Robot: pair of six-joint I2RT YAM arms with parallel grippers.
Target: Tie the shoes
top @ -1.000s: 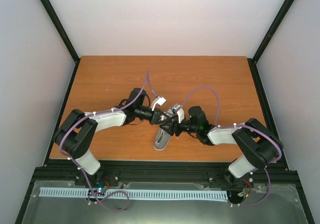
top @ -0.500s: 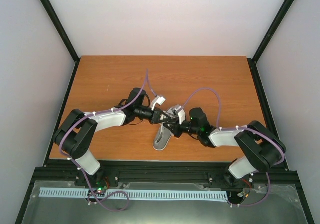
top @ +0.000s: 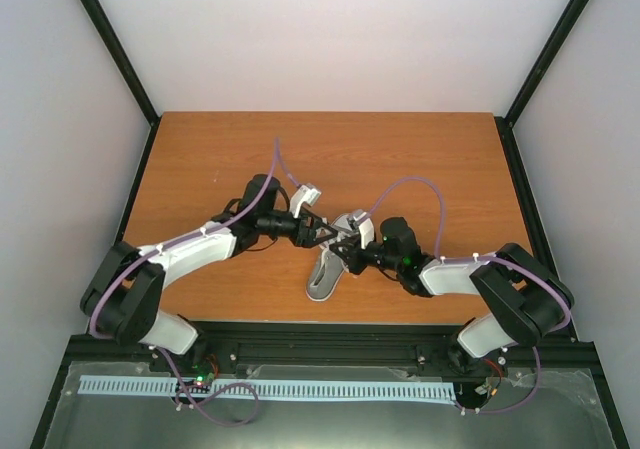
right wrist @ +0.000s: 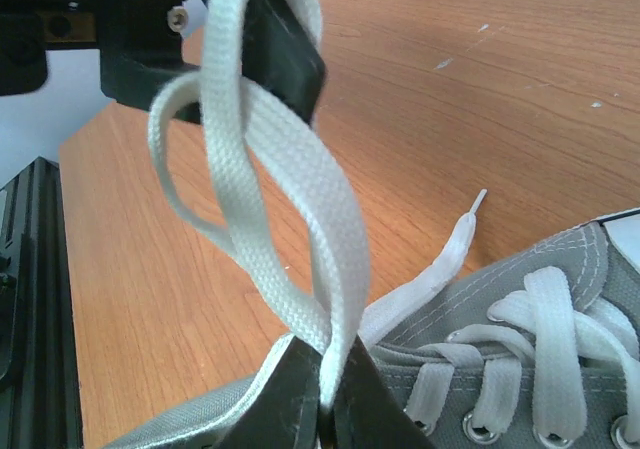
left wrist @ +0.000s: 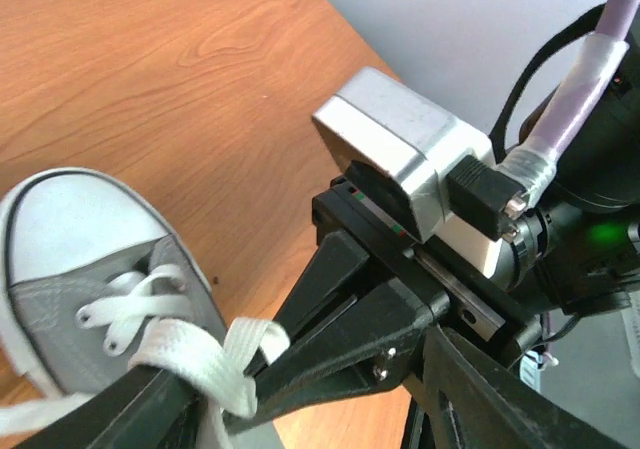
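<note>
Grey sneaker's (right wrist: pixel 500 379) lace (right wrist: pixel 325 234) in right gripper (right wrist: pixel 324 394)

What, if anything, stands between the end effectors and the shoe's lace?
Nothing visible does. The right end effector pinches the lace just above the shoe, and the loop hangs over one finger of the open left end effector.

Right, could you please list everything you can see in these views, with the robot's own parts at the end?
table: one, brown wood, under everything.
sneaker: one, grey with white toe cap, near-centre of the table, between the arms.
laces: white, one loop held up above the sneaker, one end lying on the table.
cables: two, purple, one along each arm.
left pincer: one, black, open, above the sneaker.
right pincer: one, black, shut on the laces.
</note>
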